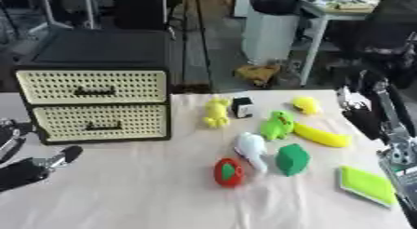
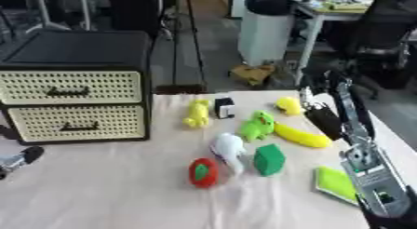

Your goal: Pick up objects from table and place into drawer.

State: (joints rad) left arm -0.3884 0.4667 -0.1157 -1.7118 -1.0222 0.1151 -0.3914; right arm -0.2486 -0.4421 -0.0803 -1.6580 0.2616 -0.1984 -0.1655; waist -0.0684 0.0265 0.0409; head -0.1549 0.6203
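Left eye view: both drawers of the drawer unit (image 1: 94,104) look shut, so I judge the step in hand is either opening one or going for the first toy. I'd open a drawer first. My left hand (image 1: 36,166) shows at the lower left edge, well above the tabletop (image 1: 122,195), holding nothing; I cannot tell how far its fingers are curled. The lower drawer handle (image 1: 104,127) lies just up and to the right of it, near, so I'd hook that handle from the front and pull straight toward me, keeping the wrist level so the unit doesn't slide. The toys sit in a cluster to the right of the unit: a yellow figure (image 1: 217,112), a small black and white cube (image 1: 242,107), a green frog-like toy (image 1: 278,124), a banana (image 1: 322,136), a white toy (image 1: 252,150), a red one (image 1: 229,171), a green block (image 1: 292,159) and a flat lime pad (image 1: 366,185).

Right eye view: my right hand (image 2: 324,118) hangs just beside the far end of the banana, and a small yellow toy (image 2: 287,105) is just to its left. It grips nothing that I can see, and its fingers are too dark for me to read. I'd take the banana first, coming down across its middle.
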